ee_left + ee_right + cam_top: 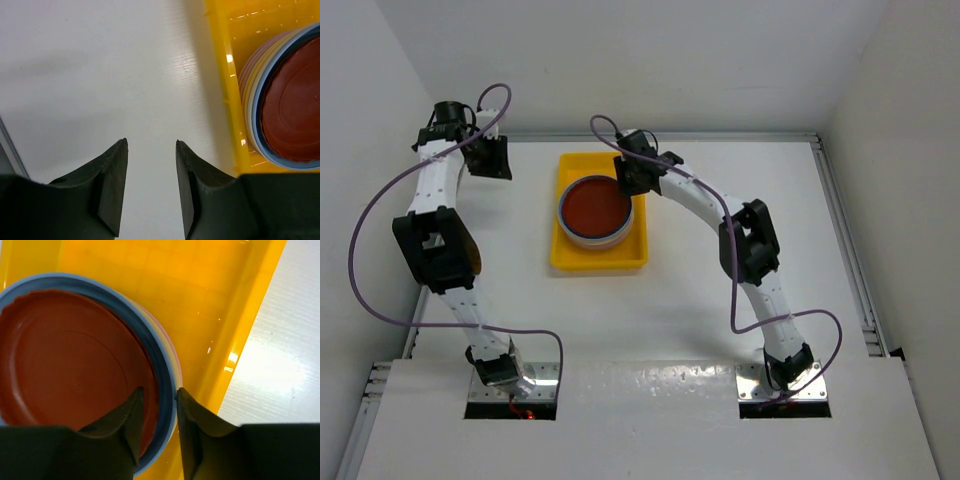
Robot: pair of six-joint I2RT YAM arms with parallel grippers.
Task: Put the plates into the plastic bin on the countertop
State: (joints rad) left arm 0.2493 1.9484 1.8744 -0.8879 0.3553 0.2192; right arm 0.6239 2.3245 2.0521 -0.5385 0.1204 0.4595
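In the bright yellow rectangular plastic bin [582,166] on the glossy white countertop [700,310], a dark red round plate [75,365] tops the stack [249,82]. The right gripper [159,390] straddles its rim, fingers [127,425] slightly parted; widening fully before rising seems wise. The left gripper [151,142] hangs spread, empty.

Top view overhead, wrist views close, downward — all share plastic bin [600,259]

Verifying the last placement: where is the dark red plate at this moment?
The dark red plate lies on top of the other plates in the yellow bin, mid-table in the top view, with the right gripper straddling its far-right rim.
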